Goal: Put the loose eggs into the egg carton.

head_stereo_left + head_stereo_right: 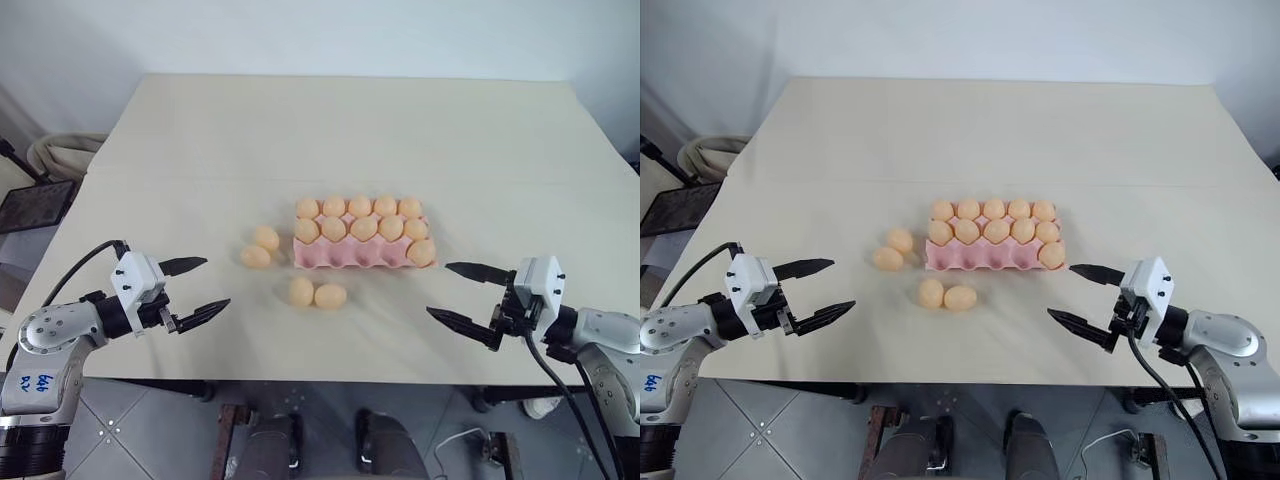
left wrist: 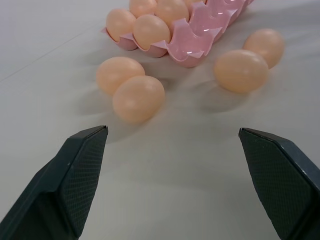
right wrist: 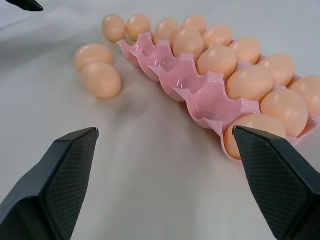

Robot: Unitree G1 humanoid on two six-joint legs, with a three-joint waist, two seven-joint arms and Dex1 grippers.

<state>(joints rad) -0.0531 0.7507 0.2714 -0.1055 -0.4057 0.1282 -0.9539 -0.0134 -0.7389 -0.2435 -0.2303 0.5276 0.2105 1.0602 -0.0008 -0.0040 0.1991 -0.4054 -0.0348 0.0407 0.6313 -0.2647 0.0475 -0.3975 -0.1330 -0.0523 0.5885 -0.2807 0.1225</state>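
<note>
- Standing on grey floor tiles (image 1: 110, 430) against a pale wall, a cream table (image 1: 350, 130) carries everything here.
- The left gripper (image 1: 197, 286) hangs low over the table's near left edge, aimed inward, fingers spread wide with nothing between them.
- The right gripper (image 1: 462, 294) mirrors it near the right edge, fingers likewise spread and empty.
- The egg carton (image 1: 345, 254) sits mid-table, pink, with eleven eggs seated: both far rows full, plus one in the near row's right-end cup (four near cups bare).
- Four loose eggs (image 1: 316, 293) lie on the table: two touching just left of the carton, two touching just in front of it.
</note>
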